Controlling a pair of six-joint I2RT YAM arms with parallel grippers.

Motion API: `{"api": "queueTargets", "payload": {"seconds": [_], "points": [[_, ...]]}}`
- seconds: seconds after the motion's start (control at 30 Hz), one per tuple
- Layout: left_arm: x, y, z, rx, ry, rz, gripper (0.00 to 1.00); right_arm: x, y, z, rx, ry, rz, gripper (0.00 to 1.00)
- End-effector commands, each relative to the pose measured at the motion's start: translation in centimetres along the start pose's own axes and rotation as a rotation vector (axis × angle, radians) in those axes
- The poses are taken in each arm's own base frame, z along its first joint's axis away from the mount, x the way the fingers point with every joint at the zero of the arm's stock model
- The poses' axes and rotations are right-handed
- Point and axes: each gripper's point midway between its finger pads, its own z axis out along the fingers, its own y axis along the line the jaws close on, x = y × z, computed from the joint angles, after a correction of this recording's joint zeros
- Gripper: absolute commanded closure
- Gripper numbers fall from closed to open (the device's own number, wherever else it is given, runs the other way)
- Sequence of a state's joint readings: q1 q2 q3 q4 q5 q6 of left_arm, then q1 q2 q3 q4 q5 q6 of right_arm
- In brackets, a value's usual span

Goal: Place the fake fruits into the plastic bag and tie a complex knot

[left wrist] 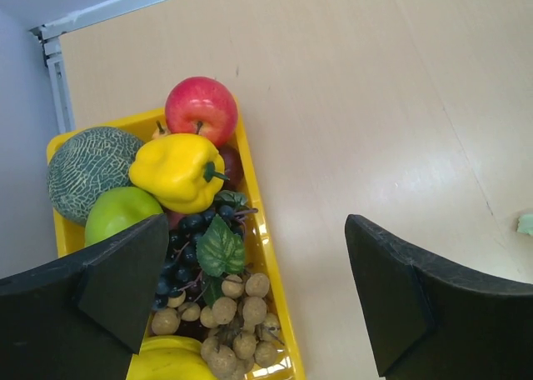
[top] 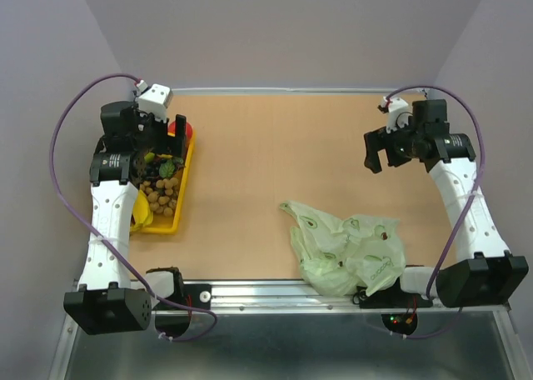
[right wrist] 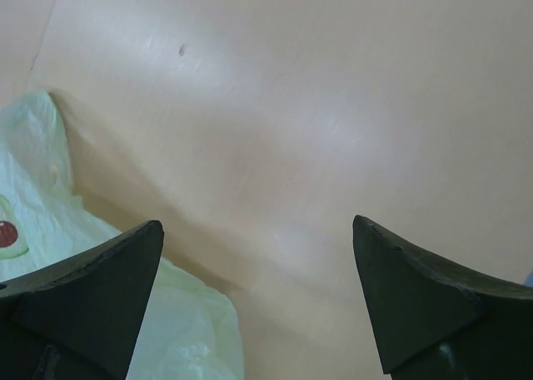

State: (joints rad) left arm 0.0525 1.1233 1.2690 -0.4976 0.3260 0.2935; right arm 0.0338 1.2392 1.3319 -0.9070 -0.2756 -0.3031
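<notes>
Zero progress showing from above: seeing the fake fruits (top: 162,188) heaped in the yellow tray (top: 188,173) at the counter's (top: 275,147) left, well apart from the plastic bag (top: 350,247), which is lying crumpled by the right base. Looking through the left wrist: hovering over the tray with left jaws wide apart, gripping nothing; spotting red apple (left wrist: 200,109), melon (left wrist: 87,172), grapes (left wrist: 187,247). Looking through the right wrist: holding right jaws wide apart over bare counter, catching the bag's edge. Awaiting: bagging every fruit, tying the knot.

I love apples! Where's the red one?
In the left wrist view, the red apple sits at the yellow tray's far end, on the right side, beside the yellow fruit.
</notes>
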Motion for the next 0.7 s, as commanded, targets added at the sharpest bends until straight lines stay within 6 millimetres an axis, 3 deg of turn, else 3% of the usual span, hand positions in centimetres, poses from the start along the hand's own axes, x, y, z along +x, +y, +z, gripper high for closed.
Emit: {"api": "queueTargets", "payload": {"seconds": [0.0, 0.07, 0.2, 0.3, 0.43, 0.6, 0.67], "points": [[-1.2, -0.8, -0.5, 0.043, -0.062, 0.028, 0.01, 1.3, 2.9, 1.5, -0.188, 0.145, -0.093, 0.00], [-1.0, -1.5, -0.3, 0.077, -0.054, 0.004, 0.01, 1.2, 3.4, 2.7, -0.213, 0.145, -0.102, 0.00], [0.0, -2.3, 0.2, 0.116, -0.022, -0.057, 0.01, 0.9, 6.7, 4.0, -0.285, 0.174, -0.220, 0.00], [0.7, -2.8, 0.4, 0.132, -0.018, -0.085, 0.01, 0.7, 12.0, 5.3, -0.398, 0.202, -0.333, 0.00], [0.9, -2.9, 0.4, 0.124, -0.028, -0.110, 0.01, 1.0, 16.4, 6.5, -0.501, 0.281, -0.385, 0.00], [1.7, -3.1, 0.4, 0.128, -0.020, -0.132, 0.01, 3.0, 21.4, 8.8, -0.547, 0.365, -0.482, 0.00], [1.7, -3.1, 0.3, 0.121, -0.028, -0.133, 0.01, 4.1, 22.2, 10.1, -0.541, 0.411, -0.489, 0.00]]}}
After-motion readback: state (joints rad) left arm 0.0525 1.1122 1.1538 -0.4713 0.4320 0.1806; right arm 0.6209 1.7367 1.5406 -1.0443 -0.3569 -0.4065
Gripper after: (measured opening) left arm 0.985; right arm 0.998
